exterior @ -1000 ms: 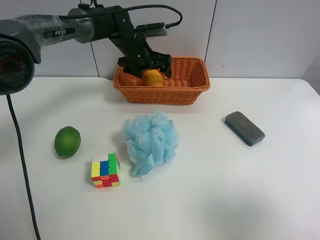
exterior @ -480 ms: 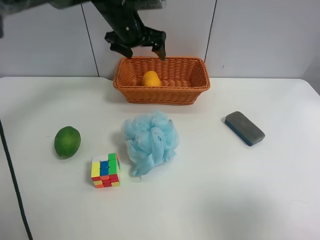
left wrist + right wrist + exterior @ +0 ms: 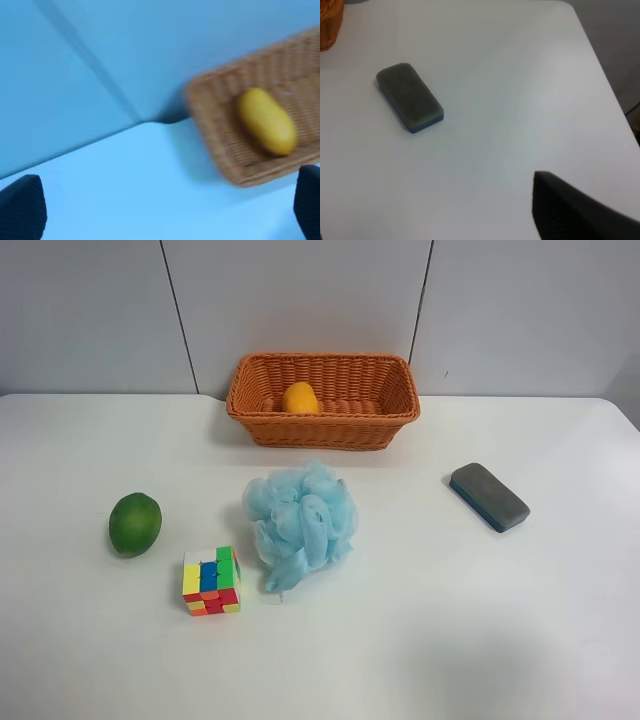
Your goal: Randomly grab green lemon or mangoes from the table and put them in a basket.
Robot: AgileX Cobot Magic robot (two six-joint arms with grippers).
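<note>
The mango [image 3: 266, 121] lies inside the wicker basket [image 3: 212, 120].

The basket [image 3: 320, 430] is rough woven wicker, while the mango [image 3: 300, 398] and the green lemon [image 3: 135, 524] have smooth, slightly glossy skins. The counter [image 3: 450, 620] is smooth matt white; the puff [image 3: 300, 522] is ruffled blue mesh, the cube [image 3: 211, 581] glossy plastic, the eraser block [image 3: 488, 496] dull grey felt.

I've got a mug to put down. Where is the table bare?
In the high view, the widest bare table is the lower right, below the gray block and right of the blue bath pouf. The upper left, beside the basket, is bare too. Crowded: the green lemon, colour cube and pouf sit close together.
</note>
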